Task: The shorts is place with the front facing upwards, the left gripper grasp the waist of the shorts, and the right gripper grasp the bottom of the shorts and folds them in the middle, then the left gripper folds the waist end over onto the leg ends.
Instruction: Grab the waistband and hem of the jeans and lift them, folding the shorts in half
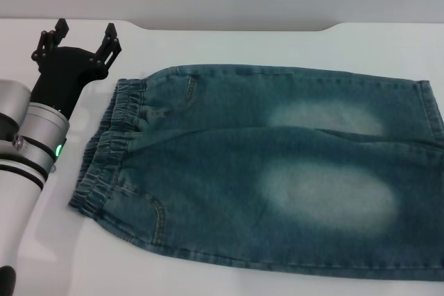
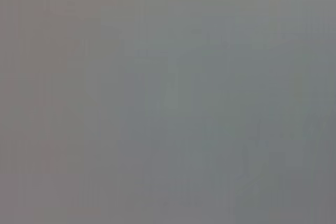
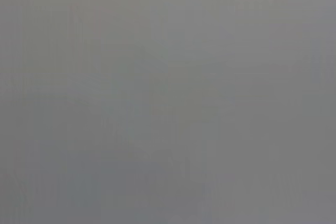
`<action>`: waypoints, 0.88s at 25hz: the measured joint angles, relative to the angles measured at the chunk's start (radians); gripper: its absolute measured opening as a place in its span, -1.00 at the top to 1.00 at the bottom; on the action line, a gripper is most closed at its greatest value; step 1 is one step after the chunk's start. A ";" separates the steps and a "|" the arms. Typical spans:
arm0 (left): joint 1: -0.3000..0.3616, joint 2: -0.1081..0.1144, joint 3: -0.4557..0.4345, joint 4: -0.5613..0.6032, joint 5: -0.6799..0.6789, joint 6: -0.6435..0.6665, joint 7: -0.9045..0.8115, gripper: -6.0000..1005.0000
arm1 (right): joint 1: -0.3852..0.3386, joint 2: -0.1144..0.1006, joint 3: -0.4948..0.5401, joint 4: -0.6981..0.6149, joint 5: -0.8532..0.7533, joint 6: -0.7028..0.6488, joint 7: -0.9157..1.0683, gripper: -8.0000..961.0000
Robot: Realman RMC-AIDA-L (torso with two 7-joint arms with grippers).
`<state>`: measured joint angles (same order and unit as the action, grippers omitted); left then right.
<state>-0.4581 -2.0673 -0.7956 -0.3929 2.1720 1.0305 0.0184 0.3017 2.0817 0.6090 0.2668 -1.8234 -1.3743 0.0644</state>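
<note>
The shorts lay flat on the white desk, filling the middle and right of the head view. The nearest part was one long side edge running along the bottom of the frame, with a pocket seam at the lower left. Above that came the two pale thigh patches, which showed the front was facing up, as the fold needed. The waist sat at the left, puckered and slightly slanted, and the leg ends ran out to the right edge. That put each end on the side of the arm meant to take it.

Farther back, in the upper left, the left claw hung over bare desk just beside the top corner of the waist. Its black prongs were spread wide and held nothing. It was still, pointing level towards the back, past the waistband. Nothing was folded yet.

The right claw was nowhere in sight, and both wrist views showed only blank grey.
</note>
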 joint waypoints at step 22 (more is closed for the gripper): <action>0.063 0.052 -0.225 -0.272 0.289 -0.262 0.024 -0.69 | -0.012 -0.078 0.000 0.139 -0.019 0.062 -0.004 -0.25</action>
<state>-0.3950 -2.0151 -1.0207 -0.6654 2.4606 0.7687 0.0423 0.2900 2.0040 0.6093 0.4055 -1.8423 -1.3125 0.0603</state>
